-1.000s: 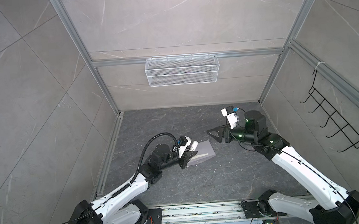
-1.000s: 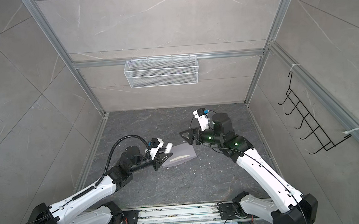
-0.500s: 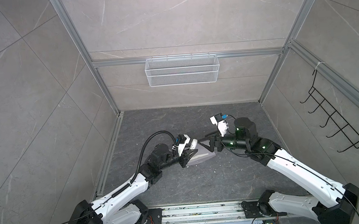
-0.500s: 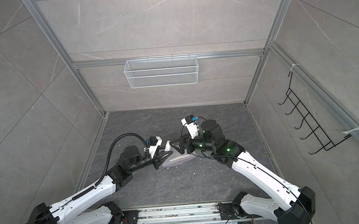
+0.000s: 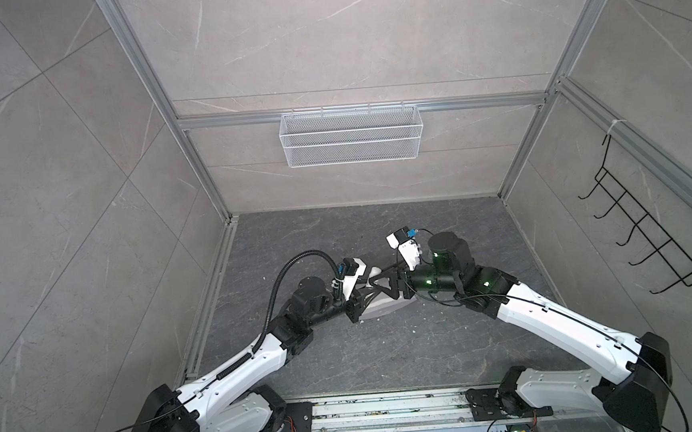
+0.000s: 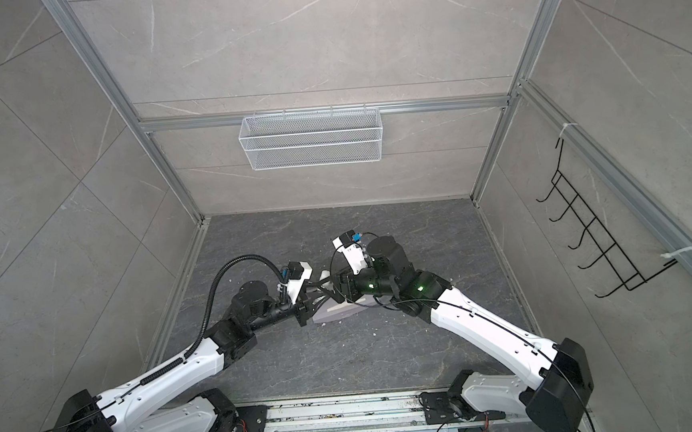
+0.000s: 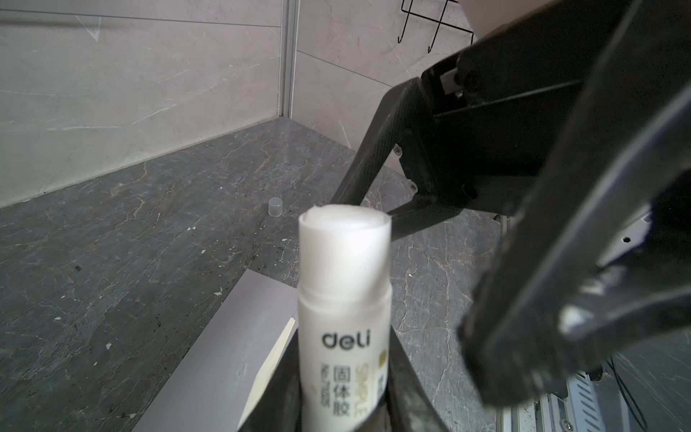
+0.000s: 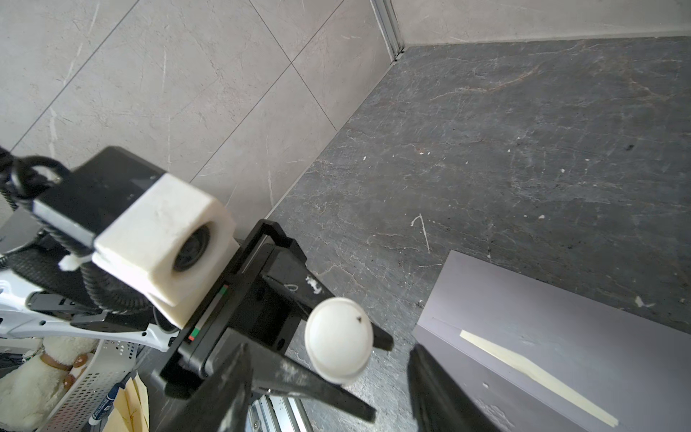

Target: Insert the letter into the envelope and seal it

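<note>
Left jaws clamp an uncapped glue stick (image 7: 344, 299). Right jaws stand spread either side of its tip, gripping nothing. At 6 o'clock from the tip in a top view, the envelope (image 5: 384, 308) lies on the surface (image 5: 387, 360), the letter (image 8: 534, 374) edge showing at its mouth.

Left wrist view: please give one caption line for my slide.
Left gripper holds an uncapped glue stick over the envelope; a clear cap stands on the floor.

A robotics lab test cell: 2 white arms (image 5: 246, 363) bolted to a rail (image 5: 391, 405), aluminium-framed tile walls (image 5: 344, 38), wire basket (image 5: 351, 141), hook rack (image 5: 650, 241).
</note>
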Tool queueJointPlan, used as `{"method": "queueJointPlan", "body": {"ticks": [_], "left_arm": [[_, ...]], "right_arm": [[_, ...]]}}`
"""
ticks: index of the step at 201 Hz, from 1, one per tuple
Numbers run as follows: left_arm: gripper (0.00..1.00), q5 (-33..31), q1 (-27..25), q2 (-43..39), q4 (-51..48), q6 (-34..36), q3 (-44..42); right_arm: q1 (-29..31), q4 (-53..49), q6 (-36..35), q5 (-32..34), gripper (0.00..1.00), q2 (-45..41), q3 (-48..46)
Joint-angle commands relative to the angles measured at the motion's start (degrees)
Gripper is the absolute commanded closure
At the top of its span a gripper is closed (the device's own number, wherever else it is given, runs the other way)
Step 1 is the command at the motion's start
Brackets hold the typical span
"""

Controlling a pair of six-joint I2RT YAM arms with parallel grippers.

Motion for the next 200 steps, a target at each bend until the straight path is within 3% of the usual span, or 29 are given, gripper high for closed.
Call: {"method": "queueJointPlan", "body": {"ticks": [1, 32, 111, 149, 183, 200], "left_arm": [[1.0, 0.7, 0.0, 0.2, 4.7, -1.8, 1.2], [1.0, 1.0, 0.0, 0.6, 4.9, -2.0, 1.5], [1.0, 1.3, 0.1, 1.4, 4.0, -2.4, 2.1], [0.79, 3.0, 0.1, 1.9, 1.0, -2.0, 3.4], [0.49, 8.0, 1.0, 0.1, -2.5, -0.1, 3.6], [0.4, 11.8, 2.2, -1.5, -3.1, 0.2, 2.9]], "right_arm": [[0.7, 2.1, -0.7, 1.2, 0.39, 0.9, 1.9], [0.9, 3.1, -0.6, 1.7, 0.47, 1.8, 2.0], [1.1, 4.7, -0.7, 1.6, 0.81, 3.4, 2.0], [1.1, 0.9, -4.7, 2.6, 0.89, 2.9, 3.3], [1.1, -7.7, -15.0, 5.5, 0.94, 1.2, 6.4], [1.1, -11.5, -20.4, 5.5, 0.95, 0.2, 7.8]]}}
